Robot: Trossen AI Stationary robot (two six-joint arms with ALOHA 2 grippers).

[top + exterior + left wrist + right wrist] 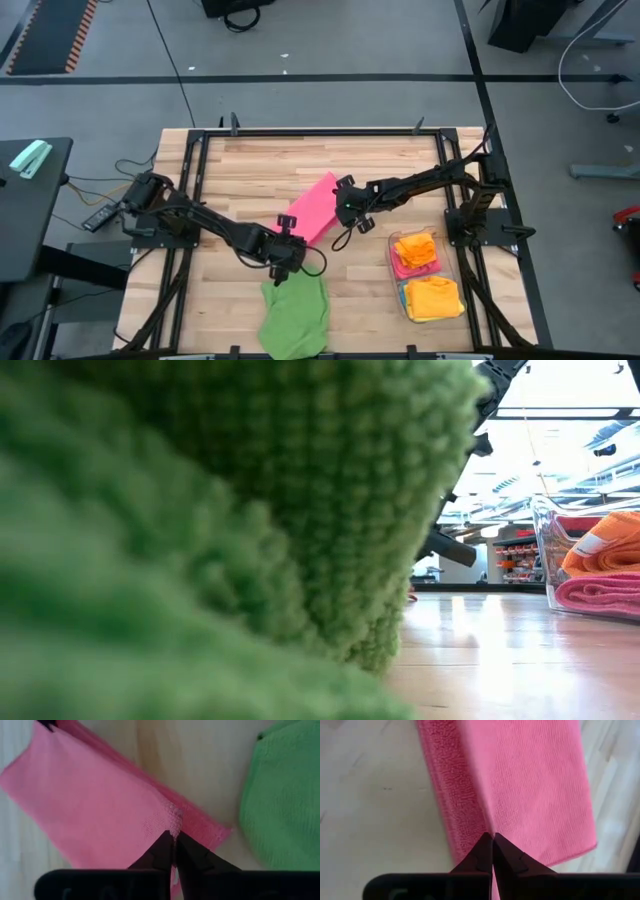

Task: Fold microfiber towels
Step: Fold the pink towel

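Your left gripper [173,836] has its fingers pressed together on the edge of the pink towel [100,805], where the nap puckers up at the tips. In the high view this gripper [290,232] sits at the near end of that folded pink towel [314,205]. Your right gripper [493,837] is likewise pinched shut on the same pink towel [530,780], gripping where the top layer meets the darker folded layer beneath. From above, the right gripper [347,203] is at the towel's far-right side, so you hold the pink strip between both arms on the wooden table [240,170]. Just near of the left gripper lies a crumpled green towel [296,315], which fills most of the low view [200,510]. Toward the right edge, a clear plastic bin [395,275] holds orange towels [432,297] over a pink one [600,595].
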